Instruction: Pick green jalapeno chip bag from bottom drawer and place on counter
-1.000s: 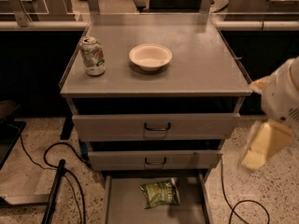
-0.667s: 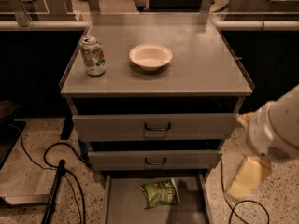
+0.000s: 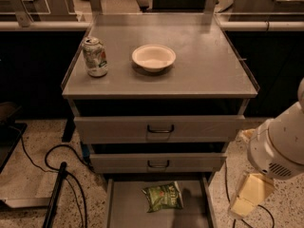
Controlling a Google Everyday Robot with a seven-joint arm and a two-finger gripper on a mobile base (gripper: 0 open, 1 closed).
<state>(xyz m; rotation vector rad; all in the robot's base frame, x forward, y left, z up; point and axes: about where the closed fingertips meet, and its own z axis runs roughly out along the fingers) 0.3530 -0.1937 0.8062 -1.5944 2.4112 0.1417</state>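
Two dark cables [image 3: 50, 155] trail over the speckled floor [image 3: 28, 179] at the left. On the counter [image 3: 209, 70], a flat grey top with a slightly raised rim, a green-and-white soda can [image 3: 95, 56] stands upright near the left edge, and a pale bowl [image 3: 153, 57] sits just to its right, apart from it. Below, the two upper drawers [image 3: 159, 128] are partly pulled out. The bottom drawer [image 3: 126, 208] is open, and the green jalapeno chip bag [image 3: 163, 196] lies flat inside it, near the middle. At the far right the white arm [image 3: 280, 144] hangs over the floor beside the cabinet, with the cream gripper [image 3: 249, 196] low beside the bottom drawer, well apart from the bag. The gripper is wide open.
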